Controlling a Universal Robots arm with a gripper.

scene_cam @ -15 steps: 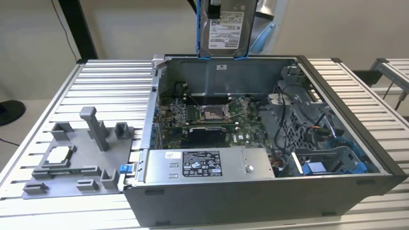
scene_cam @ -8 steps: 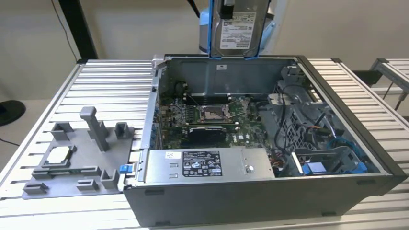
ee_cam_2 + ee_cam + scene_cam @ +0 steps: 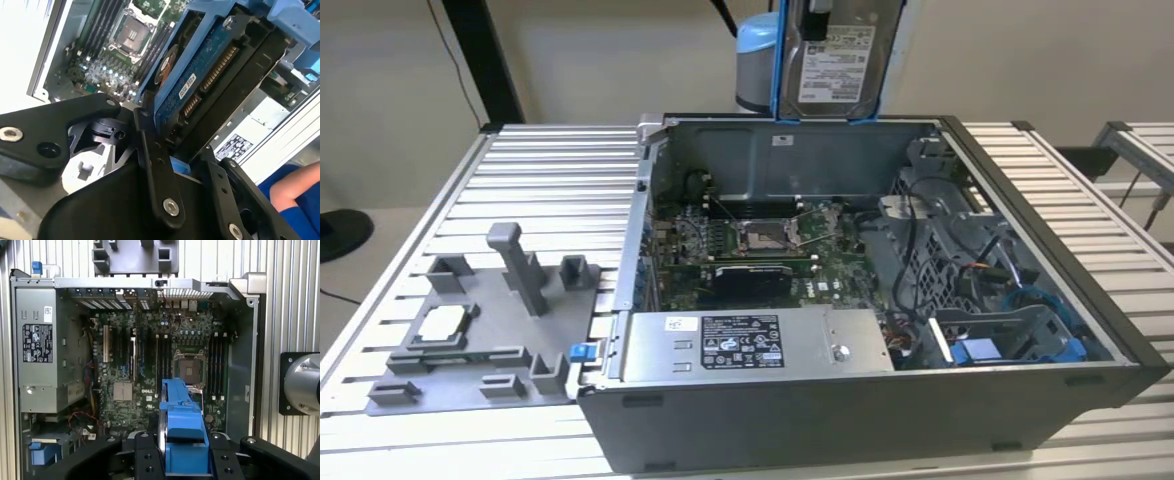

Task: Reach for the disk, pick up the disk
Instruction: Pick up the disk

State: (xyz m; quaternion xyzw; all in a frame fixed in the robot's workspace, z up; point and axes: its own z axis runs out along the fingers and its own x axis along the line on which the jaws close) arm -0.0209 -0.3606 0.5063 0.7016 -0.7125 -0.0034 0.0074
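Being clamped between the gripper [image 3: 184, 467] fingers, the disk [image 3: 838, 60] is being held high above the computer case [image 3: 1014, 260]; slippage would be dropping it onto the motherboard [image 3: 761, 250].

In the exterior view the disk [image 3: 838, 60] is cut off by the picture's upper edge, and the gripper above it is out of frame. In the second wrist view a black gripper finger [image 3: 156, 170] hides the disk's near end, and a person's arm [image 3: 295, 187] runs off the edge.
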